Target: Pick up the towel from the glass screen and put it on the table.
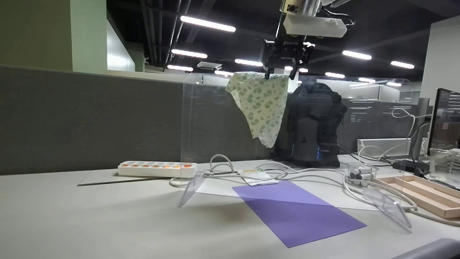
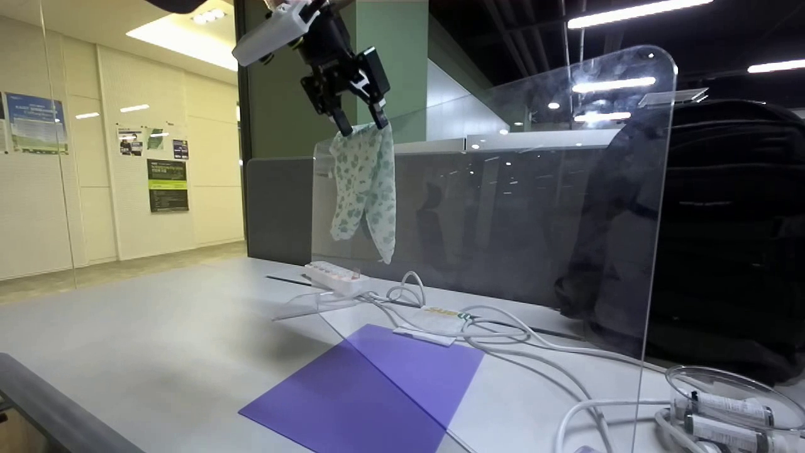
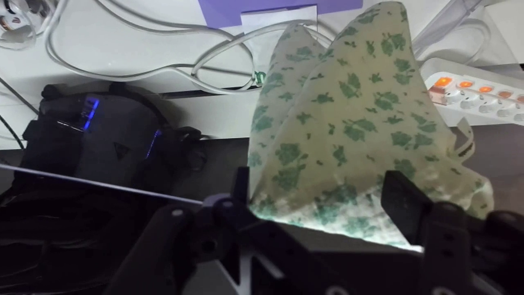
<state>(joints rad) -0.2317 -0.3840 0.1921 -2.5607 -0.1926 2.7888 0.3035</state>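
Note:
The towel (image 1: 262,108), pale cream with green leaf shapes, hangs folded over the top edge of the glass screen (image 1: 212,126). It also hangs there in an exterior view (image 2: 363,182) and fills the middle of the wrist view (image 3: 352,123). The clear screen (image 2: 490,207) stands upright on the light grey-white table (image 1: 107,223). My gripper (image 1: 280,76) is above the screen's top edge, pointing down, fingers apart. In the wrist view the fingertips (image 3: 321,188) are on either side of the towel's top part, with the cloth between them. Whether a finger touches it is unclear.
A purple sheet (image 1: 298,216) lies under the screen. A white power strip (image 1: 156,169), white cables (image 1: 305,171) and a dark backpack (image 1: 316,126) are behind it. A wooden tray (image 1: 424,196) and a clear bowl with small bottles (image 2: 736,409) stand at the side.

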